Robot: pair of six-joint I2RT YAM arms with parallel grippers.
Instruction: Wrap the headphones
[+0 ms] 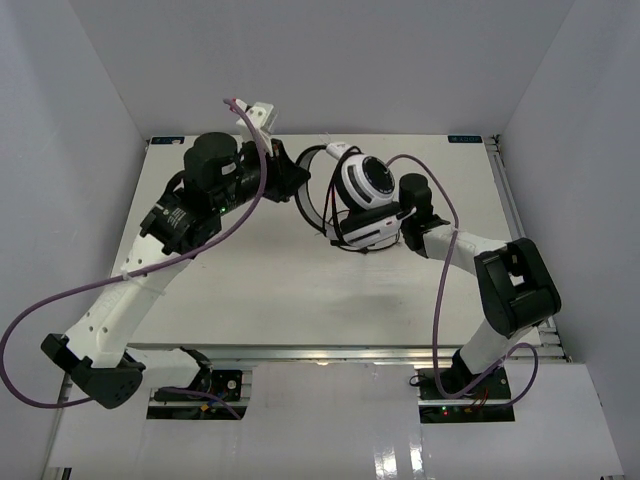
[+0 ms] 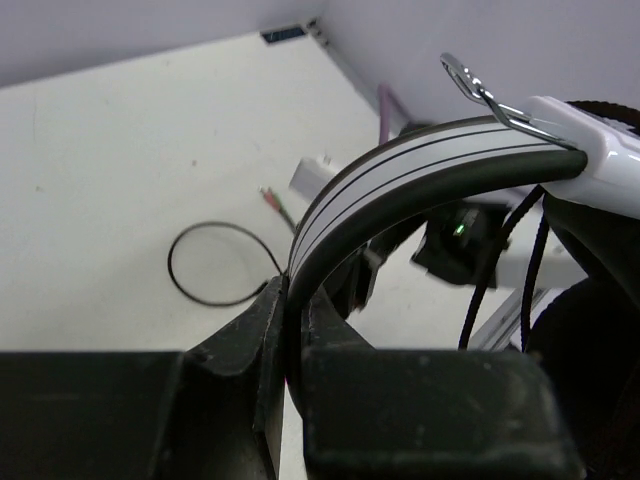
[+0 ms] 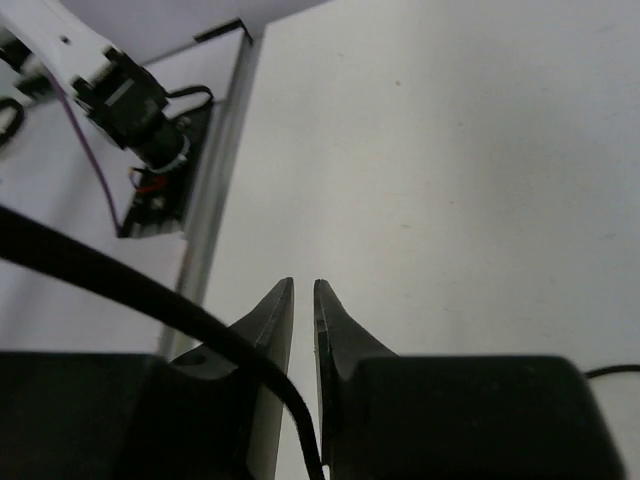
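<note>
1. Two arms meet over the upper middle of the table [image 1: 300, 290]. The widest stretch of bare white top lies below them, across the centre and lower part of the top view.
2. Walls [image 1: 70, 150] close in at that picture's left, top and right. A metal rail [image 1: 508, 205] runs along the table's right-hand edge, and the near edge sits just above the arm bases at the bottom.
3. The headphones [image 1: 362, 188] are at upper centre of the top view, between the two grippers and close to the table's far edge.
4. The left gripper [image 2: 292, 300] is clamped on the headband [image 2: 400, 180], pinching its lower end at bottom centre of the left wrist view.
5. The right gripper [image 3: 304, 300] has its fingers parted by a thin slit, with nothing at the tips.
6. The cord [image 3: 120, 275] crosses in front of one finger at the lower left of the right wrist view and runs down toward the slit's base. Whether it is pinched there cannot be told.
7. The headband is white with thin black lines on its outer face and black beneath. A white slider [image 2: 600, 150] with a bent metal wire caps it at upper right.
8. One earcup [image 1: 366, 180] is round, with a white ring and a black centre.
9. A thin black loop of cord lies on the table at centre left of the left wrist view, with the plugs [image 2: 275, 200] just beside it.
</note>
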